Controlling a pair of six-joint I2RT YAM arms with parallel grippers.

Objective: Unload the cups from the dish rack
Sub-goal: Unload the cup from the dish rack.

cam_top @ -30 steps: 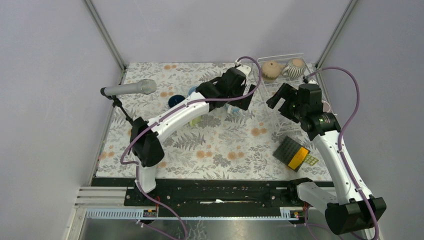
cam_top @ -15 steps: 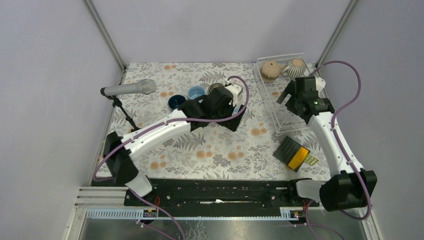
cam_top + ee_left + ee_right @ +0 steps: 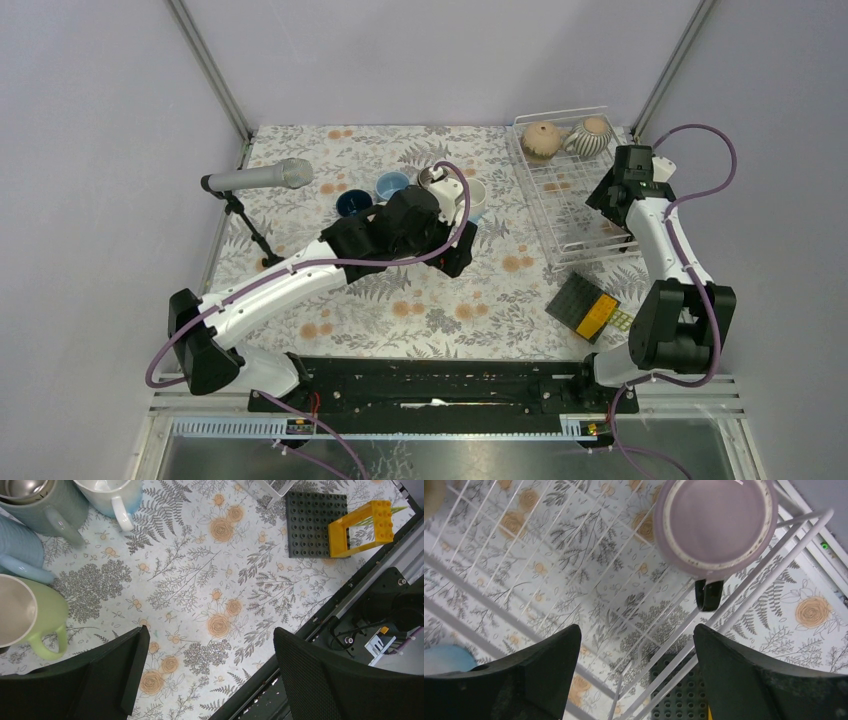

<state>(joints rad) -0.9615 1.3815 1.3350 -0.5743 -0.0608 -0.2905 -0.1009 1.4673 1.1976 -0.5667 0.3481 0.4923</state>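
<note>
Right wrist: pink cup (image 3: 716, 522) in dish rack (image 3: 754, 586), hidden from top external.

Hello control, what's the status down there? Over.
Left gripper: jaws open, empty, near green mug. Right gripper: jaws open over dish rack, pink mug ahead. Also racked: tan mug, striped mug. No obstruction seen.
</note>
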